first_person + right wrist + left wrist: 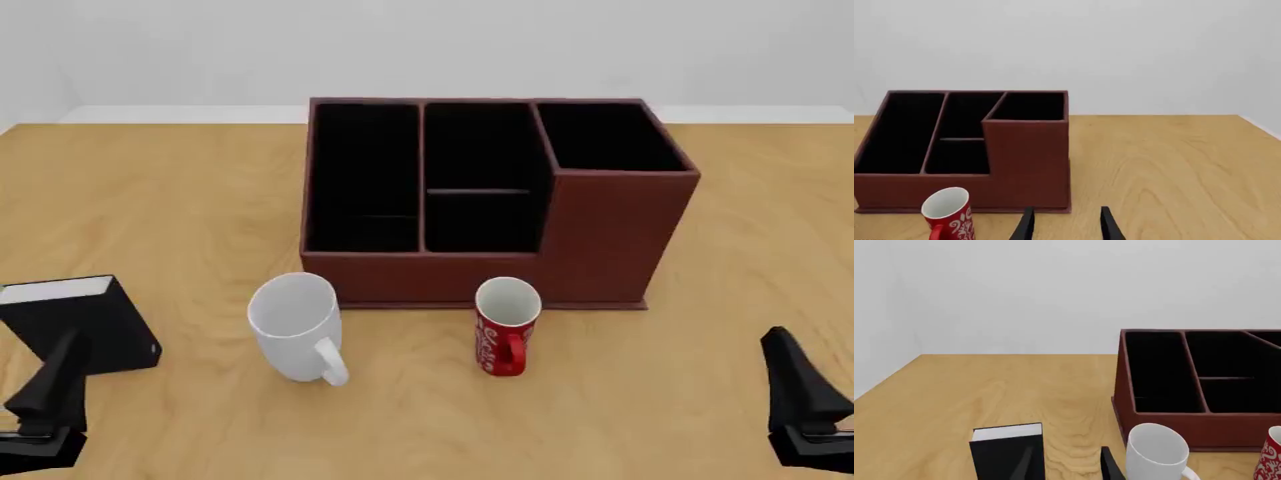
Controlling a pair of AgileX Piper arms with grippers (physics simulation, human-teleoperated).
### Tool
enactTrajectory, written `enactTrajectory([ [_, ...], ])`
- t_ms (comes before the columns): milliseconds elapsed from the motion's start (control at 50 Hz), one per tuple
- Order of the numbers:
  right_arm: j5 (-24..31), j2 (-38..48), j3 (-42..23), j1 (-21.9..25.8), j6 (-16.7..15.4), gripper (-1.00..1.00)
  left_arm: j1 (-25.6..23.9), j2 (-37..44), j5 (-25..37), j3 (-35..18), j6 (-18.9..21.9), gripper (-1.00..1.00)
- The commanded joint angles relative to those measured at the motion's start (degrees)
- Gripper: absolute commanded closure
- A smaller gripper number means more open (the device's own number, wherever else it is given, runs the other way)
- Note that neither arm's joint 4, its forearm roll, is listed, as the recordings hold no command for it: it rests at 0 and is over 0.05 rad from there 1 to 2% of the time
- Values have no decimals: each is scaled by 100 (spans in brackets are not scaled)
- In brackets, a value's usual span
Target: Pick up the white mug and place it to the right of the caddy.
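While both arms sit low at the near edge of the wooden table (160, 190), the left gripper (1066, 465) holds nothing, its two dark fingers spread apart. Directly ahead of it stands a small black box with a white top (74, 322), near the table's left edge. Just right of that box the white mug (299, 324) stands upright, handle turned toward the near side, close to the front wall of the caddy (494, 200) but not touching it. A slimmer red mug (506, 325) with white lettering stands upright to the right, well apart from the white mug and also close to the caddy's front wall. The right gripper (1066, 224) is likewise parted and empty, at the near right. Right of the caddy's taller corner section lies a broad bare stretch of wood running to the table's right edge.
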Motion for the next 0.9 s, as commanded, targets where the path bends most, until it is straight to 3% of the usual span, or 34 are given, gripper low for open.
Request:
enactTrajectory([
  [20,14,16,-6,65,-22,-100,0,0,0,0,0,-100],
  [420,-7,-22,-9,342,-16,-100,0,0,0,0,0,-100],
  [840,-274,-23,-41,780,-728,-100,0,0,0,0,0,-100],
  [860,704,-23,-1111,800,-762,-100,0,0,0,0,0,-100],
  [900,1401,-23,-1871,823,-819,-100,0,0,0,0,0,-100],
])
